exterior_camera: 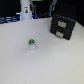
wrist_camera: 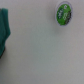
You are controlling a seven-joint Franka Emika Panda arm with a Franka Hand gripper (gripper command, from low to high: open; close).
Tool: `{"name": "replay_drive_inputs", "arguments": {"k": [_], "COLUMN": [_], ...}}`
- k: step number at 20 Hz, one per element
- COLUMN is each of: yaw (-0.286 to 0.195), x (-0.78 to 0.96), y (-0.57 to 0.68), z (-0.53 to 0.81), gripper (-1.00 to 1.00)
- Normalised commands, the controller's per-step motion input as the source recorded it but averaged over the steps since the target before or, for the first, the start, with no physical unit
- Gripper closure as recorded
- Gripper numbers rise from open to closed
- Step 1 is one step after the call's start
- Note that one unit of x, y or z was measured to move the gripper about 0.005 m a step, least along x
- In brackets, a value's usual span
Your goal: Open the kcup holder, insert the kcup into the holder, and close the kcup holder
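Observation:
The kcup [exterior_camera: 32, 44], a small squat cup with a green top and pale body, stands upright on the white table [exterior_camera: 45, 62], left of centre in the exterior view. The wrist view shows it from above [wrist_camera: 63, 12], green lid up. The kcup holder [exterior_camera: 64, 25], a black box with two stacked drawer fronts and pale handles, stands at the back on the exterior view's right, with both drawers shut. A teal gripper finger shows in the wrist view.
A tall white bottle-like object with a dark mark [exterior_camera: 26, 9] stands at the back on the exterior view's left. Dark clutter lines the table's far edge. The teal gripper finger sits at the wrist view's border.

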Motion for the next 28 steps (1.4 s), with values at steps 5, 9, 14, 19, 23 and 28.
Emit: {"name": "replay_drive_inputs", "arguments": {"k": [5,9,14,19,23,28], "yaw": [-0.15,-0.166,-0.174,-0.18,-0.178,-0.171], "x": [-0.27,-0.32,-0.37,-0.29,-0.22,-0.11], "y": [0.58,0.61,0.64,0.68,0.71,0.69], "z": [0.23,0.25,0.23,0.14,0.04,-0.02], "gripper": [-1.0,-1.0,-1.0,-1.0,-1.0,-1.0]}}
